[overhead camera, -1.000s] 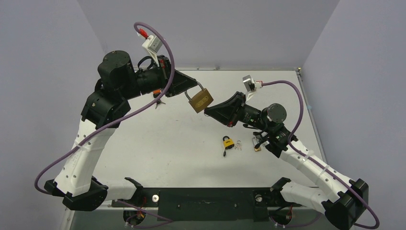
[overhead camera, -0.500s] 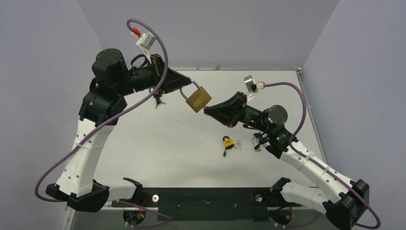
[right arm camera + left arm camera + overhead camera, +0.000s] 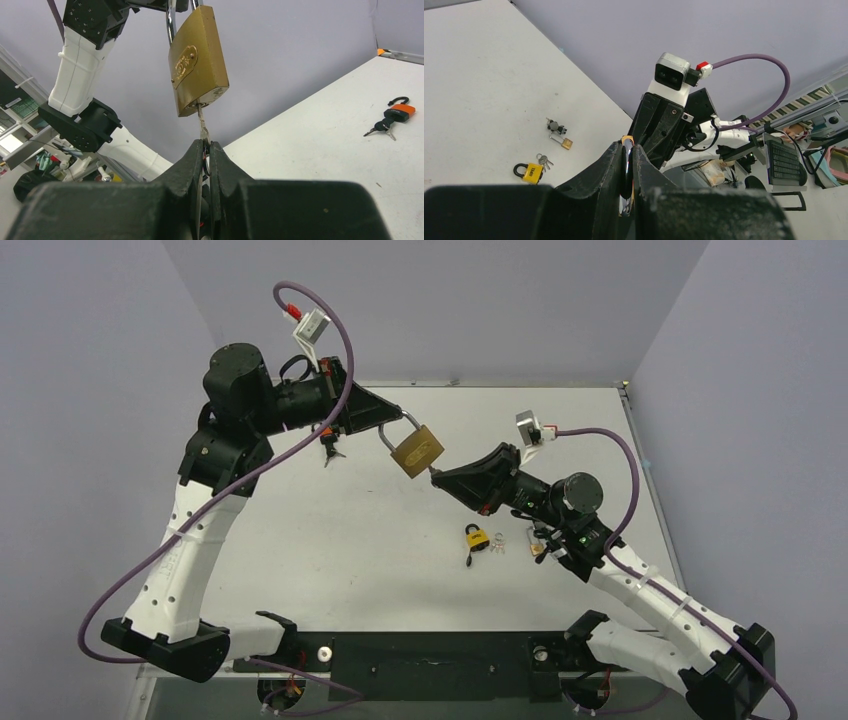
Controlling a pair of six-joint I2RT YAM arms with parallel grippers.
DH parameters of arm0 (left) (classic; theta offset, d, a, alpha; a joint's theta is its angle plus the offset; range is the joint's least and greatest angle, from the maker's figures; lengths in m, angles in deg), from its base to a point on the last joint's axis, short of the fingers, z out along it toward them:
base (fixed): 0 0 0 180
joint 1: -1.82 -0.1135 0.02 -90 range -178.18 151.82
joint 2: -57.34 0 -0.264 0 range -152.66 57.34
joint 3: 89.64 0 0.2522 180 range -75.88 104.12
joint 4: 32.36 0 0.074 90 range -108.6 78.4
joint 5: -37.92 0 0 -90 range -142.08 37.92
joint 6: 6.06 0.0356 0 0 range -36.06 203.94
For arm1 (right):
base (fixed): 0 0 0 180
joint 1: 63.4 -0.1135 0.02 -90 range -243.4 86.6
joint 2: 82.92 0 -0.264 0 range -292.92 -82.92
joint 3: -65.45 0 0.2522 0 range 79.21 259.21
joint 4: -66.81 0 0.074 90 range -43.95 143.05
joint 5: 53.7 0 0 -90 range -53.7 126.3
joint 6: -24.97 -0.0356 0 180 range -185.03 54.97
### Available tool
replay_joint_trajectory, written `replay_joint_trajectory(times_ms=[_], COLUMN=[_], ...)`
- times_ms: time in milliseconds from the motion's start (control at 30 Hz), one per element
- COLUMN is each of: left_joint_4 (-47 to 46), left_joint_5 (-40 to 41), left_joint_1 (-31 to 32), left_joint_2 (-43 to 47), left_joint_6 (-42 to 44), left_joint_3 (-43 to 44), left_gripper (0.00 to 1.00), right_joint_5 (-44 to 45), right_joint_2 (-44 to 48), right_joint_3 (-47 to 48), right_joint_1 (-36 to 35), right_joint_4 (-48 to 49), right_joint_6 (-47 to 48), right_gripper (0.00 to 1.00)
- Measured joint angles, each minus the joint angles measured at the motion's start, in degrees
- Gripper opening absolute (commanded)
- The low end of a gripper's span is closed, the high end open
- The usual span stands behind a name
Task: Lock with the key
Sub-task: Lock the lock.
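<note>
**1. right gripper** [image 3: 206, 145]: jaws closed tight on the bow of the key [image 3: 202, 122]. Only the thin blade shows above the fingertips. The blade runs up into the keyway in the bottom face of the brass padlock [image 3: 198, 62]. Depth of insertion: can't tell.

**2. key**: small, flat, thin metal.
- Judged light, stiff lengthwise, but apt to bend if loaded sideways.
- Smooth, so it may slip round in the pads.
- Best hold: flat faces of the bow, as now, w/ wrist turn axis in line w/ the blade.

**3. brass padlock**: in the air above the table [image 3: 330, 530], btwn the two arms, tilted, keyway end toward the right arm.
- Solid body, judged heavy for its size, rigid, not fragile.
- Polished, prob. slippery.

**4. shackle** [image 3: 171, 20]: steel loop at the top end, w/ the left gripper [image 3: 395, 415] closed on it.
- The body hangs free below this one hold, so it may swing or pivot when the key turns.
- Expect weak counter-torque.
- Whether the shackle is pressed home: can't tell.

**5. Misc. on table**, untouched:
- yellow padlock [image 3: 476, 536], w/ a bunch of keys [image 3: 497, 545] just beside it.
- orange padlock [image 3: 403, 109] w/ its own keys, well apart from those.
</note>
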Motion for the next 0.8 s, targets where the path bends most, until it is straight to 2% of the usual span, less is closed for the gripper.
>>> replay_joint_trajectory(times_ms=[133,333,500,800], left_joint_4=[-1.27,-11.26,-15.08,-17.44], left_joint_5=[-1.03,1.20,1.09,1.25], left_joint_1=[-1.46,-8.11,-8.24,-7.65], left_joint_2=[0.09,1.90,3.04,4.92], left_joint_6=[-0.79,-2.40,-2.75,-2.21], left_joint_3=[-1.75,-4.48,-6.86,-23.52], left_gripper=[0.00,0.00,0.00,0.00], right_joint_5=[0.57,-0.79,-0.35,14.86], right_joint_2=[0.74,1.92,2.23,4.33], right_joint_3=[-1.42,-6.34,-6.71,-5.33], right_joint_1=[0.00,0.04,0.07,0.92], right_joint_4=[-0.42,-6.12,-9.73,-28.28], right_joint_6=[0.33,1.03,2.10,4.66], right_gripper=[0.00,0.00,0.00,0.00])
